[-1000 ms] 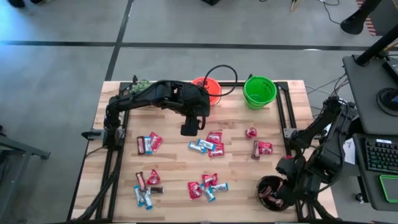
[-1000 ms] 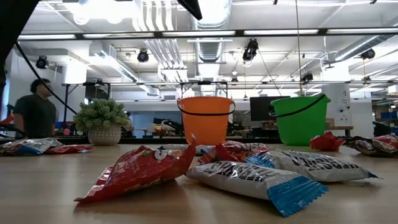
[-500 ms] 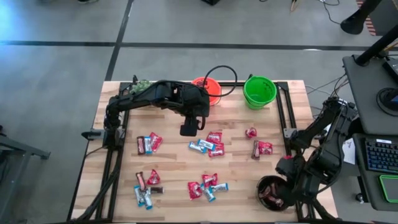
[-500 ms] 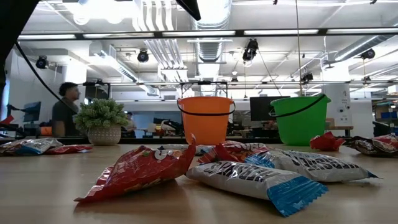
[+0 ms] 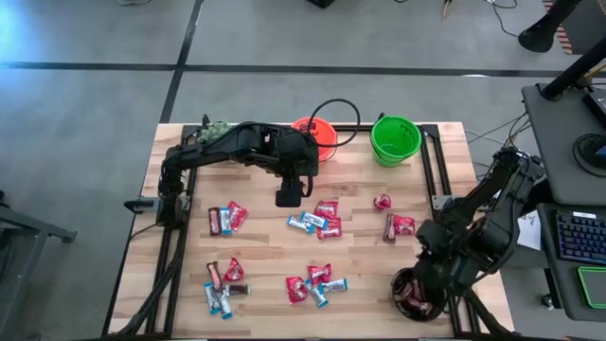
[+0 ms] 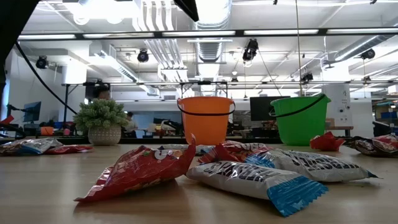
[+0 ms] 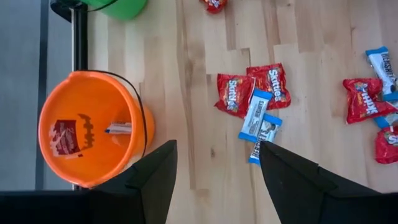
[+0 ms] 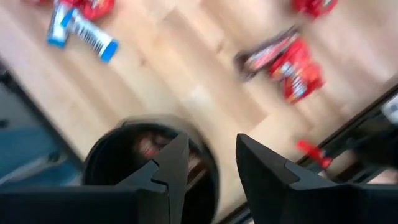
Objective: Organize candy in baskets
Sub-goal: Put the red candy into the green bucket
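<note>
1. The table [image 5: 256,260] fills the middle of the high view, with candy [image 5: 314,223] scattered in small heaps across it.
2. The orange pail [image 5: 322,134] and green pail [image 5: 395,138] stand along the table's top edge; the black bowl [image 5: 413,292] sits at lower right with a few dark pieces inside.
3. The right gripper [image 8: 208,168] hangs over the bowl, fingers apart and empty. It looks as if a piece has just gone in, so I'd lift clear of the rim before heading to the dark bar beside the red packet [image 5: 403,225].
4. The left gripper [image 7: 214,174] hovers spread wide and holding nothing, just beside the orange pail; the red packets [image 7: 252,88] lie near, an easy next reach.
</note>
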`<state>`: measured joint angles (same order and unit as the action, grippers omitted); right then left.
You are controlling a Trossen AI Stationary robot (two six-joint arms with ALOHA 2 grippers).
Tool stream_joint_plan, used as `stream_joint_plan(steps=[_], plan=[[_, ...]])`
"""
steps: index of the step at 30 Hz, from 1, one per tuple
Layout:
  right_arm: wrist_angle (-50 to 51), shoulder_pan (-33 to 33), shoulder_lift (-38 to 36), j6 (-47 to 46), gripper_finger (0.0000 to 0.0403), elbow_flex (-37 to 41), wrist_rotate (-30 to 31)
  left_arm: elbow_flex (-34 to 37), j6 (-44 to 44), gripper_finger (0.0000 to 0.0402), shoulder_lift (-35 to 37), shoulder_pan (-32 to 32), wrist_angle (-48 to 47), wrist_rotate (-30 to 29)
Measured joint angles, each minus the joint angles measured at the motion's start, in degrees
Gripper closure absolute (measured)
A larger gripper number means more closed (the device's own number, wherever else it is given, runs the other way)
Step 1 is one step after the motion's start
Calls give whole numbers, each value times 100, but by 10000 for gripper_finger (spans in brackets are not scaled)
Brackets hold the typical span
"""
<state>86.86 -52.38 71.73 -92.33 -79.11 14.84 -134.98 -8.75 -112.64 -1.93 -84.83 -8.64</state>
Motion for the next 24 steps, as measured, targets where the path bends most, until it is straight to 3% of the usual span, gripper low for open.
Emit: stream_joint_plan(steps=[11, 18, 24], plan=[[314, 242, -259, 62, 248, -4, 670, 10, 948, 175, 42, -20, -519, 70], [318, 311, -378, 495, 243, -7, 1044, 9, 1064, 149, 149, 13, -521, 262], [319, 311, -418, 606, 243, -7, 1085, 63, 1163, 156, 265, 9, -521, 160]])
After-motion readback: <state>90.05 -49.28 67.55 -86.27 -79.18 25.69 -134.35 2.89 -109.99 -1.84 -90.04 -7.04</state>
